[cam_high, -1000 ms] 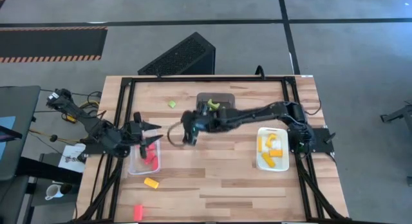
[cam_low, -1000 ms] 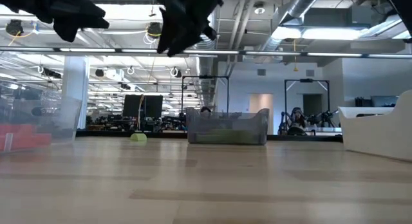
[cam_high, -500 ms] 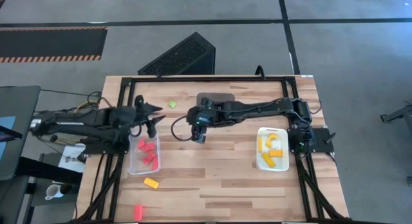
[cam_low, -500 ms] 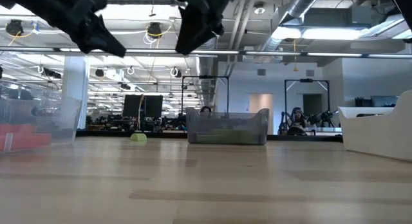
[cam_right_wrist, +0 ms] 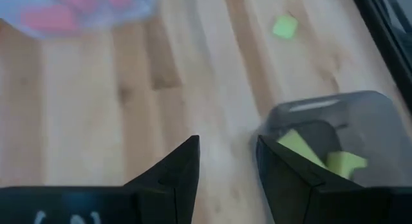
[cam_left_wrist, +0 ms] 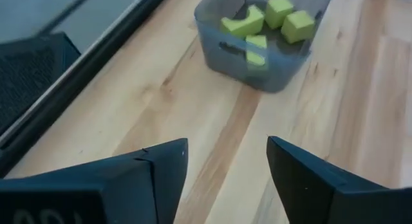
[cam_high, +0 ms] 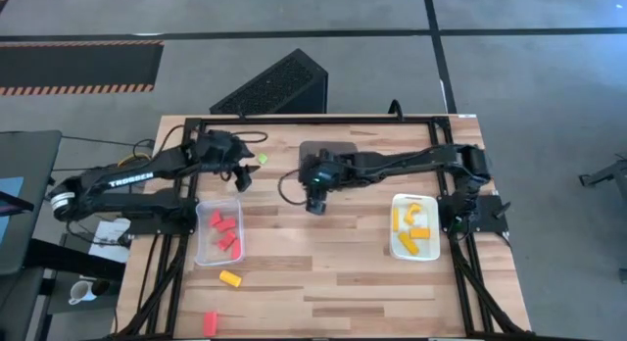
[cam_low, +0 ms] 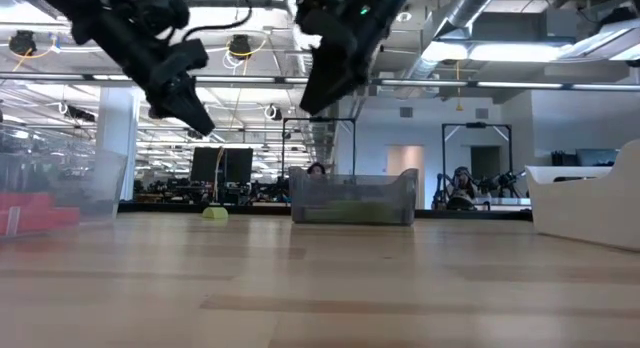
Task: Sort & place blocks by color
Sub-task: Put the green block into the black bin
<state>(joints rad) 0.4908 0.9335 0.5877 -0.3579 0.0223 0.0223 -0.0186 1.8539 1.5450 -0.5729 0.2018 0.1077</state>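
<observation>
My left gripper (cam_high: 241, 180) (cam_left_wrist: 226, 161) is open and empty, raised above the table just near-left of a loose light green block (cam_high: 262, 158) (cam_low: 215, 213) (cam_right_wrist: 284, 26). My right gripper (cam_high: 314, 204) (cam_right_wrist: 226, 161) is open and empty too, raised just near of the dark grey bin (cam_high: 328, 151) (cam_left_wrist: 225, 47), which holds several green blocks (cam_left_wrist: 267, 17). Red blocks (cam_high: 225, 233) lie in the clear bin (cam_high: 202, 253). Yellow blocks (cam_high: 413, 223) lie in the white bin (cam_high: 397, 245). One yellow block (cam_high: 230, 278) and one red block (cam_high: 210, 321) lie on the table toward its near left.
A black frame (cam_high: 294, 120) runs around the table's far and side edges. A dark slatted case (cam_high: 279, 84) stands on the floor beyond the far edge. Bare wood (cam_high: 323, 272) spans the near middle between the clear and white bins.
My left gripper has moved from over the clear bin toward the far edge and somewhat right, nearing the loose green block. My right gripper has moved right, toward the dark grey bin. No block has moved.
</observation>
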